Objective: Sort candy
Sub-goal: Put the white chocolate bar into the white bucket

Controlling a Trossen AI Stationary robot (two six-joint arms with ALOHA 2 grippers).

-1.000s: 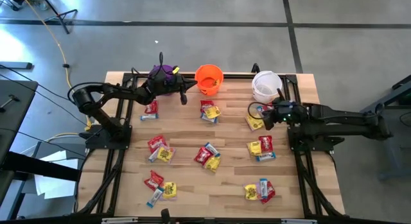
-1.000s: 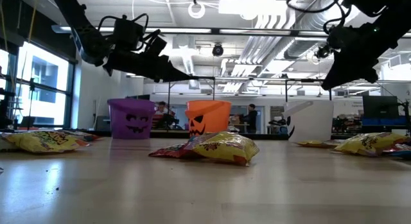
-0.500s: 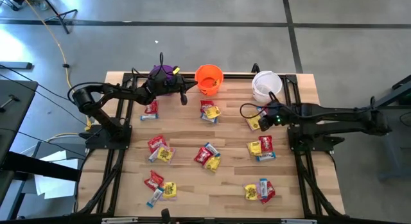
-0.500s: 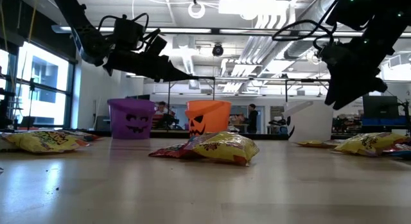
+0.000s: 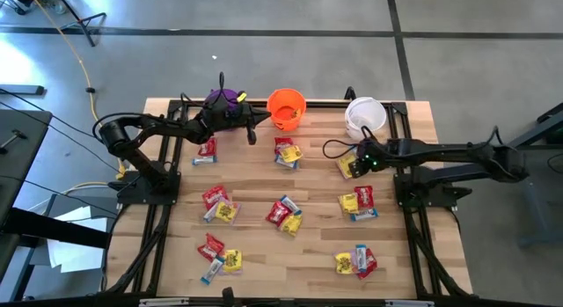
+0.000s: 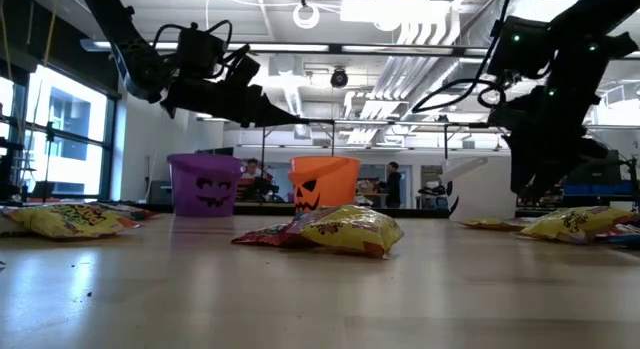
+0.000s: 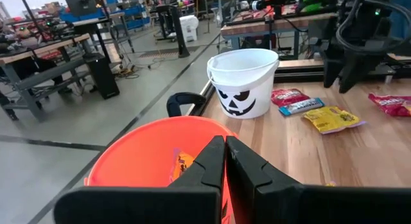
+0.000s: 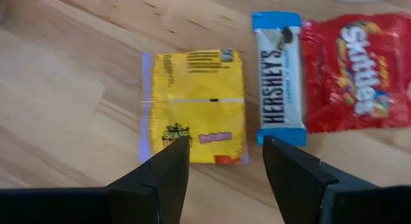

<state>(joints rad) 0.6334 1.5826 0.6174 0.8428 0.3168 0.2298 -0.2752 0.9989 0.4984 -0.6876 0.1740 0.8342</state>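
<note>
Candy lies in small heaps all over the wooden table (image 5: 255, 179). Near the white bucket (image 5: 364, 116) a yellow packet (image 8: 196, 115), a blue-and-white bar (image 8: 279, 76) and a red packet (image 8: 353, 73) lie flat side by side. My right gripper (image 8: 225, 153) hangs open above them, pointing steeply down, its fingers over the yellow packet's near edge and the bar's end, touching nothing. My left gripper (image 7: 225, 153) is shut and empty. It hangs level in the air (image 6: 300, 117) just short of the orange bucket (image 7: 154, 156).
The purple bucket (image 5: 224, 105), the orange bucket (image 5: 286, 107) and the white bucket stand in a row along the far edge. Other candy heaps lie at mid-table (image 5: 284, 215), at the left (image 5: 217, 204), and near the front edge (image 5: 356, 261). Black frame rails run along both sides.
My right gripper has sunk over the candy heap by the white bucket. It has tipped to point more steeply down, and its fingers have spread open.
</note>
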